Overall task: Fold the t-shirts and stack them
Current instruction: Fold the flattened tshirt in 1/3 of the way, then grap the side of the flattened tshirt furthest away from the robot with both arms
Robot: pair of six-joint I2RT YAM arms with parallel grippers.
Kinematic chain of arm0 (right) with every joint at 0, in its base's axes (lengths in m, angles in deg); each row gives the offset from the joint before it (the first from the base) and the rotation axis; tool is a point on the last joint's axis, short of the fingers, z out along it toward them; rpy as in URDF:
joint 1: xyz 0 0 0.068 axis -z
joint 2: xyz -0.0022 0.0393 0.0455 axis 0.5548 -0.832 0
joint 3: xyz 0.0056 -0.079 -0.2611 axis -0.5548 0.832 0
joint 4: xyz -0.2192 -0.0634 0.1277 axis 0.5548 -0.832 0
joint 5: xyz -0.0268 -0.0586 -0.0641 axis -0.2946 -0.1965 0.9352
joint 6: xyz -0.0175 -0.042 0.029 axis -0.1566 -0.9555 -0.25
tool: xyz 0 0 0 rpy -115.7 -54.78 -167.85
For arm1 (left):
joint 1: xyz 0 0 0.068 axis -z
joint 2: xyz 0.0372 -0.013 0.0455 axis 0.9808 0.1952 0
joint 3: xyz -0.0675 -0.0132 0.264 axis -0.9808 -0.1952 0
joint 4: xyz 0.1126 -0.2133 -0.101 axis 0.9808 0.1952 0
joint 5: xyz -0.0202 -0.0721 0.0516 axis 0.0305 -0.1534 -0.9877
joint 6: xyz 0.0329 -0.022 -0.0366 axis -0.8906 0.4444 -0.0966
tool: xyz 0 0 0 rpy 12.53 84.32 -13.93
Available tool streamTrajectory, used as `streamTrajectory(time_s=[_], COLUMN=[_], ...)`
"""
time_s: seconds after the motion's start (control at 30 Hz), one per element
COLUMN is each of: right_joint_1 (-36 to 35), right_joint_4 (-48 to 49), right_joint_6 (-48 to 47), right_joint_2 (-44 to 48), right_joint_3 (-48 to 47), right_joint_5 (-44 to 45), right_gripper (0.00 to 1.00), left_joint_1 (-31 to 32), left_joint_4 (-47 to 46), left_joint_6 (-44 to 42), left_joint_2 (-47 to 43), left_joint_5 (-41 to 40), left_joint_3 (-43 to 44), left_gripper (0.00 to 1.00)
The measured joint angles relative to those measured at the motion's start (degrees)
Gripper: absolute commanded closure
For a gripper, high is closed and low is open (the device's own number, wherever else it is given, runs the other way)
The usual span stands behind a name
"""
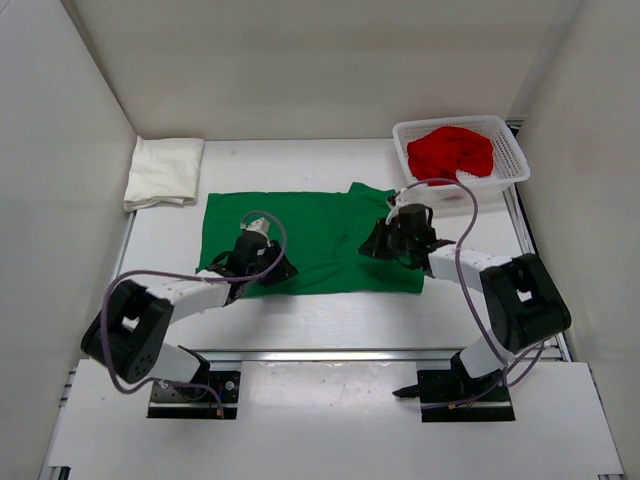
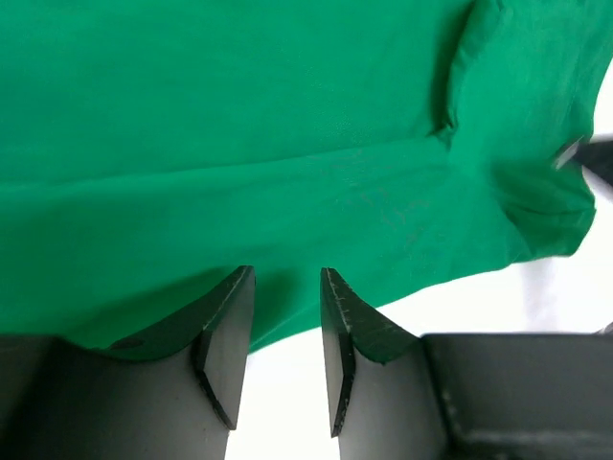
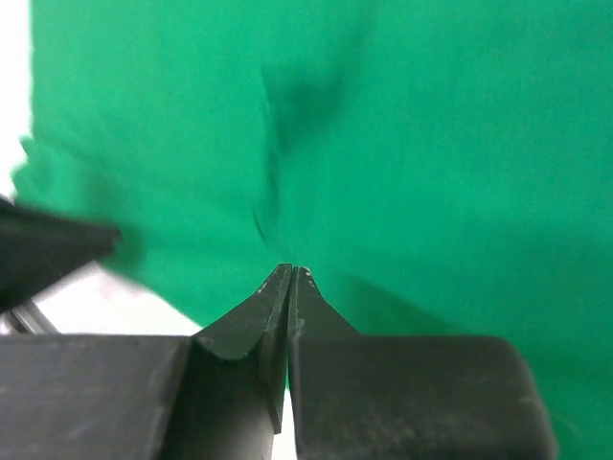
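Bright green cloth t-shirt [image 1: 320,225] lies sideways; left end effector [image 2: 287,278] gapes at its near hem, right end effector [image 3: 290,273] moves shut above it.

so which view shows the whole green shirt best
The top external view: the green t-shirt lies spread out, with nearly its whole outline visible. The left wrist view shows only its near hem and a sleeve; the right wrist view shows only blurred green cloth up close.

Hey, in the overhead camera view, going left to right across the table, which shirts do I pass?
cream-white t-shirt, folded → green t-shirt, spread flat → red t-shirt, bunched in the white basket
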Motion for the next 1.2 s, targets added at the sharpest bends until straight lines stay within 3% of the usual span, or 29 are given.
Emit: streamTrajectory(time_s=[0.17, 0.37, 0.57, 0.67, 0.73, 0.9, 1.07, 1.2], right_joint_1=[-3.85, -5.27, -4.59, -1.4, 1.01, 5.66, 7.39, 6.78], right_joint_4=[-3.19, -4.81, -11.78, -13.81, -14.12, -12.63, -21.07, -29.7], right_joint_6=[-1.79, -3.3, -4.24, -4.74, -5.81, -9.9, -16.06, -20.94], right_joint_2=[2.29, 3.91, 7.8, 6.86, 3.56, -14.12, -33.68, -43.56], right_joint_3=[7.87, 10.84, 8.5, 0.9, -6.99, -31.71, -55.82, -67.76], right_joint_5=[1.11, 1.18, 1.2, 1.27, 1.66, 5.14, 8.37, 11.06], right_gripper=[1.0, 1.0, 0.82, 0.85, 1.0, 1.0, 0.73, 0.6], left_joint_1=[1.77, -1.46, -5.27, -7.26, -8.83, -16.46, -18.05, -18.03], left_joint_4=[-1.79, -4.46, 0.46, 4.22, 4.81, 2.51, 2.86, 3.15], left_joint_6=[-0.96, -0.81, -1.44, -2.45, -3.02, -3.26, -3.67, -3.89], left_joint_2=[5.73, 1.51, -5.33, -5.68, -5.51, -4.07, -4.11, -3.8], left_joint_5=[1.75, 4.39, 5.77, 5.73, 6.23, 9.25, 9.66, 10.47], left_joint_3=[1.88, -4.76, -7.52, -3.34, 0.55, 7.15, 6.84, 6.8], left_gripper=[0.56, 0.54, 0.5, 0.48, 0.49, 0.49, 0.48, 0.49])
